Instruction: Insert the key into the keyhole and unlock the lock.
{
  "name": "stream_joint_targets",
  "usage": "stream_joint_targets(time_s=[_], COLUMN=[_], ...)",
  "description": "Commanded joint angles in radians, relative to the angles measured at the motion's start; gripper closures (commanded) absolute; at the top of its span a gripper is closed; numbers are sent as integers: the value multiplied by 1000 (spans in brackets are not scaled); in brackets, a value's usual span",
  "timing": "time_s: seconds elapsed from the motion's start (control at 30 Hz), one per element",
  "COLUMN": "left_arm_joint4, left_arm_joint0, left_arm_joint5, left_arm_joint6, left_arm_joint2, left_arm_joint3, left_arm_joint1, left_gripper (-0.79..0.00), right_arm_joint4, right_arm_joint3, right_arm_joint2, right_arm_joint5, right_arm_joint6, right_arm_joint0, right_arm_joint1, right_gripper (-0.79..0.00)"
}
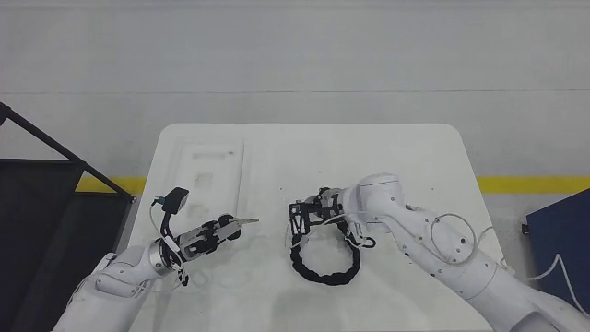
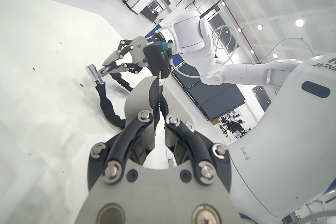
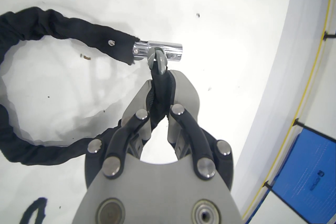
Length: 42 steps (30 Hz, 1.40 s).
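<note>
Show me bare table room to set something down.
Bare: the far half of the table, from the white tray across to the right edge. A narrow gap lies between the key and the right claw. Crowded: the near middle, where the left claw holds the key and the right claw grips the chain.

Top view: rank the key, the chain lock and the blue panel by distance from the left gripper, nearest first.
1. key: held in the left gripper.
2. chain lock: mid-table, in the right gripper.
3. blue panel: on the floor, far right.
</note>
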Motion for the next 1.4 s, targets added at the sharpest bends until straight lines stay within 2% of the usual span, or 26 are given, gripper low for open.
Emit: stream_joint_targets(time_s=[0.0,0.2,0.53,0.63,0.73,0.83,0.97,1.1,1.37], left_arm_joint4=[0,0,0,0,0,0,0,0,0], left_arm_joint0=[0,0,0,0,0,0,0,0,0], left_arm_joint5=[0,0,0,0,0,0,0,0,0], left_arm_joint6=[0,0,0,0,0,0,0,0,0], left_arm_joint2=[0,0,0,0,0,0,0,0,0], left_arm_joint3=[0,0,0,0,0,0,0,0,0], left_arm_joint1=[0,0,0,0,0,0,0,0,0], left_gripper=[0,0,0,0,0,0,0,0,0], right_arm_joint4=[-63,-265,-633,-725,-747,-756,-694,-704,-599], right_arm_joint3=[-28,-115,-199,-189,-159,-137,-108,-57,54], right_arm_joint2=[15,56,98,109,122,109,41,-85,-227], right_arm_joint5=[-23,-39,-15,-1,-58,-152,-155,-155,-155], right_arm_joint6=[-81,-360,-938,-1020,-937,-724,-495,-284,-142], right_arm_joint0=[-15,-58,-94,-101,-106,-94,-65,-7,112], right_arm_joint1=[13,51,131,152,156,139,95,48,-38], right_gripper=[0,0,0,0,0,0,0,0,0])
